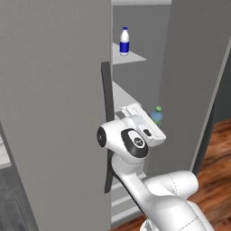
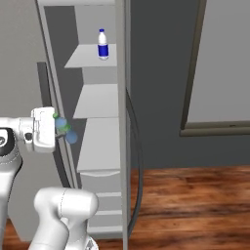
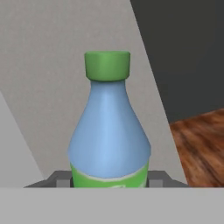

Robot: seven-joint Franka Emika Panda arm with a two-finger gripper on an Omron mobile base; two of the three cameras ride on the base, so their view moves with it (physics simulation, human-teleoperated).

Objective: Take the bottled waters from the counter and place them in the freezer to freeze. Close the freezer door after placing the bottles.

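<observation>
Green-capped bottle label readable from hand view.

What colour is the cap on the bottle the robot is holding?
Green. The hand view shows it best: the cap tops the pale blue bottle.

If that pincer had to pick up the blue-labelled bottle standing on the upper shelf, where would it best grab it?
Probably around the labelled middle of the blue-labelled bottle, coming level from the freezer's open front. It stands upright on the upper shelf; its straight round body offers two opposite sides, while the cap end narrows.
</observation>
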